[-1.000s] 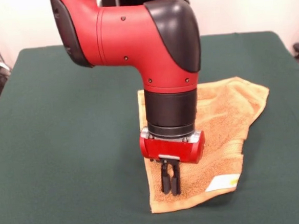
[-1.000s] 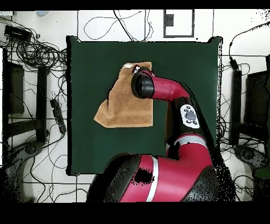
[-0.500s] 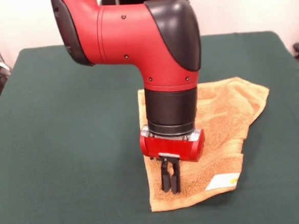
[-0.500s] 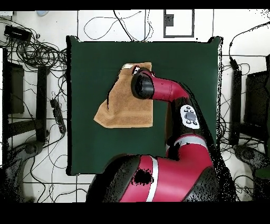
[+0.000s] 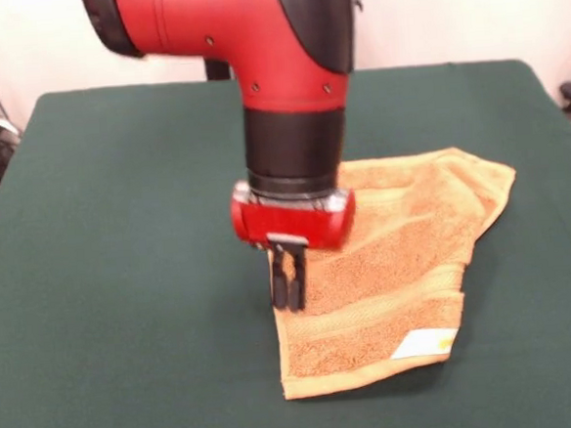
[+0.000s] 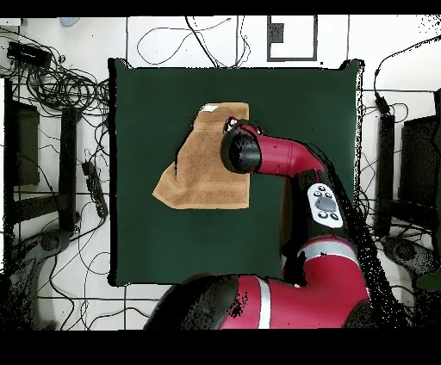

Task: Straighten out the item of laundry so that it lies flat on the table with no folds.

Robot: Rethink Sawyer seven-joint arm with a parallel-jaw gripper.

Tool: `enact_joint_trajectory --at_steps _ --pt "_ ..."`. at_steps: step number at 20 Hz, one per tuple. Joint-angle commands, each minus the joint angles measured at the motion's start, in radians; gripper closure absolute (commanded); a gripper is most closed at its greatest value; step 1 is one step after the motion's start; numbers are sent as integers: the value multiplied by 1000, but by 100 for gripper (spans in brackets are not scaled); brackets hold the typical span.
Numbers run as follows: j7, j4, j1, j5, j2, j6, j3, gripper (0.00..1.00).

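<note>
Front view: orange-tan terry towel (image 5: 387,266) lies right of centre on green surface (image 5: 124,284), white care tag (image 5: 424,343) at its 5 o'clock corner, 2 o'clock corner still skewed and rumpled, outline not square. Claw (image 5: 288,284) has lifted and shifted toward 10 o'clock since a second ago, now at towel's 9 o'clock edge, fingers pressed together, no cloth visibly pinched. Judgement: repositioning; flattening unfinished.

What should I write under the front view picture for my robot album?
Red robot arm's shut gripper at the edge of a rumpled orange towel on a green table.
</note>
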Motion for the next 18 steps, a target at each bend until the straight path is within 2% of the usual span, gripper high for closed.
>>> enact_joint_trajectory --at_steps 1,4,9,16,17,18 --pt "-90 244 -97 -83 -133 166 51 100" --pt "-135 252 -160 -111 -165 197 73 100" --pt "-184 189 -228 -148 -124 245 136 100" --pt "-32 203 -167 -169 -108 150 138 100" --pt "-10 205 -157 -176 -111 135 136 0" --pt "-4 211 -157 -174 -112 126 142 0"
